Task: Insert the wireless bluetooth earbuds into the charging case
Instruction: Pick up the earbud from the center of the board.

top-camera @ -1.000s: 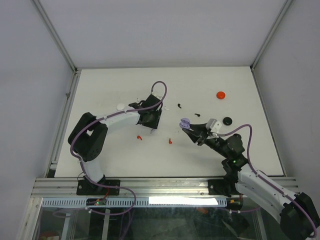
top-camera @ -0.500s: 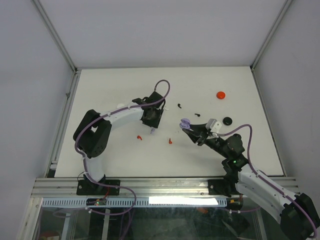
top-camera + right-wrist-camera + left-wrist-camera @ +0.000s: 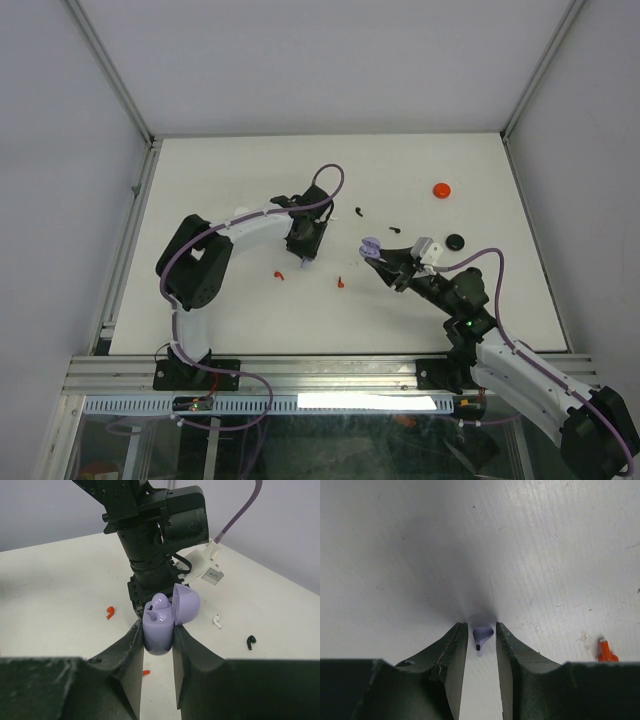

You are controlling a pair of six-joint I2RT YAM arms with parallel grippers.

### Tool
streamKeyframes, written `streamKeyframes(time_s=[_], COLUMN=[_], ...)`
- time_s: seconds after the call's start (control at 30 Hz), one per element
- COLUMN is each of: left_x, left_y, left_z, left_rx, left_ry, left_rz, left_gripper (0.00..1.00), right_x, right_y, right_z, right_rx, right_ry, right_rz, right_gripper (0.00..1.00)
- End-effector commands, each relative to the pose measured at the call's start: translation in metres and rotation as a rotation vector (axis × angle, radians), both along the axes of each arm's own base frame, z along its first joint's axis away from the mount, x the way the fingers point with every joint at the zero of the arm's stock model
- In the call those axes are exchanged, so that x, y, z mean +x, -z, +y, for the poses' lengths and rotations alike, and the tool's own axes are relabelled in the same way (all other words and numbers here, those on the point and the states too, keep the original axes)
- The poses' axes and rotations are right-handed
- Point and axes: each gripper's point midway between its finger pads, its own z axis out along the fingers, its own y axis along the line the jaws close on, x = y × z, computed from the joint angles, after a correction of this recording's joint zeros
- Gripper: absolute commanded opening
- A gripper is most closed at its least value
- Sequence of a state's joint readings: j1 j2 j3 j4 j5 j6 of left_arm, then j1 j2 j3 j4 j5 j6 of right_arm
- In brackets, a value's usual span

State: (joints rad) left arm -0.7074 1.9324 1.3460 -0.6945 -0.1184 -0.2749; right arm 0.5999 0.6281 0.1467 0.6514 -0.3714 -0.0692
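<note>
A lilac earbud (image 3: 482, 632) lies on the white table between my left gripper's (image 3: 481, 626) open fingers, with small gaps on both sides. In the top view the left gripper (image 3: 303, 260) points down at the table centre. My right gripper (image 3: 158, 630) is shut on the lilac charging case (image 3: 159, 636), held upright above the table with its lid (image 3: 186, 604) open. One lilac earbud (image 3: 161, 602) sits in it. In the top view the case (image 3: 371, 245) is right of the left gripper, held by the right gripper (image 3: 374, 254).
Two red earbuds (image 3: 280, 274) (image 3: 341, 283) lie near the left gripper. Black earbuds (image 3: 358, 211) (image 3: 392, 231) and a white earbud (image 3: 216, 621) lie behind. A red case (image 3: 442, 189) and a black case (image 3: 456, 241) sit at the right.
The left arm has swung its elbow to the right, with its gripper staying low over the lilac earbud. The right arm has held still with the case.
</note>
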Motion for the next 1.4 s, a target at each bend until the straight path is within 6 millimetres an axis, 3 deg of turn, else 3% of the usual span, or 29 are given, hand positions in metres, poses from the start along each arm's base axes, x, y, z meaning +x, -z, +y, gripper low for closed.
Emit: streamKeyframes(time_s=[0.0, 0.53, 0.7, 0.97, 1.2, 1.37], left_x=[0.004, -0.003, 0.0, 0.013, 0.025, 0.02], left_y=[-0.01, -0.003, -0.012, -0.054, -0.121, -0.177], left_z=[-0.012, -0.006, -0.005, -0.011, -0.021, -0.029], left_rx=[-0.028, 0.014, 0.008, -0.079, -0.236, -0.346], left_ry=[0.025, 0.02, 0.01, -0.017, -0.042, -0.022], left_rz=[-0.01, 0.016, -0.017, -0.14, -0.319, -0.463], left_gripper=[0.3, 0.28, 0.2, 0.15, 0.13, 0.13], right_x=[0.002, 0.002, 0.003, 0.008, 0.015, 0.024], right_y=[-0.033, -0.033, -0.032, -0.037, -0.044, -0.048], right_z=[-0.001, -0.001, -0.001, 0.002, 0.007, 0.009], right_rx=[0.056, 0.058, 0.053, 0.055, 0.055, 0.087], right_ry=[0.014, 0.014, 0.014, 0.016, 0.019, 0.035], right_rz=[-0.065, -0.068, -0.063, -0.067, -0.093, -0.093], right_gripper=[0.0, 0.0, 0.0, 0.0, 0.0, 0.0])
